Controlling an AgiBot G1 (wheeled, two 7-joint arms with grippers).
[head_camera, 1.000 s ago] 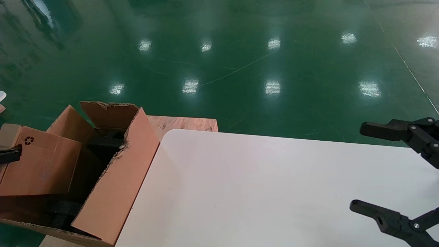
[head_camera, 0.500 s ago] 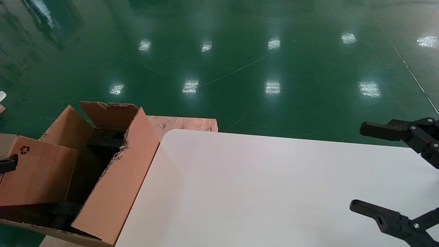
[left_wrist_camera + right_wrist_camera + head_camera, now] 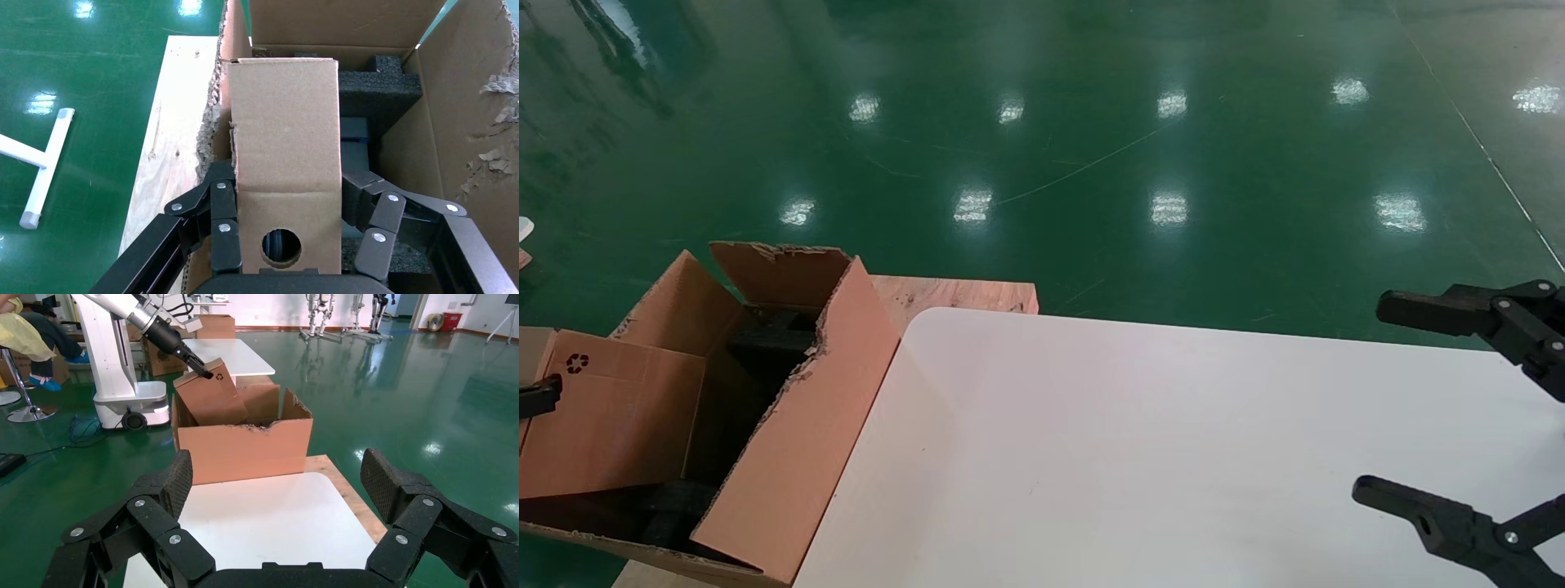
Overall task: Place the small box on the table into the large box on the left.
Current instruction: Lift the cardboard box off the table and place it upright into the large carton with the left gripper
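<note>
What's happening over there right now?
The left claw is shut on the small box and holds it partly inside the large box, above the black foam. It has not let go. The right claw hangs open over the right side of the white table, idle. The large box sits on a wooden board beside the table.

- White table (image 3: 1173, 441) with a rounded corner at 10 o'clock, its top bare.
- Pale wooden board (image 3: 960, 294) on the green floor (image 3: 1050, 122), at the table's 10 o'clock.
- Large box (image 3: 797, 441) stands on the board, against the table's 9 o'clock edge.
</note>
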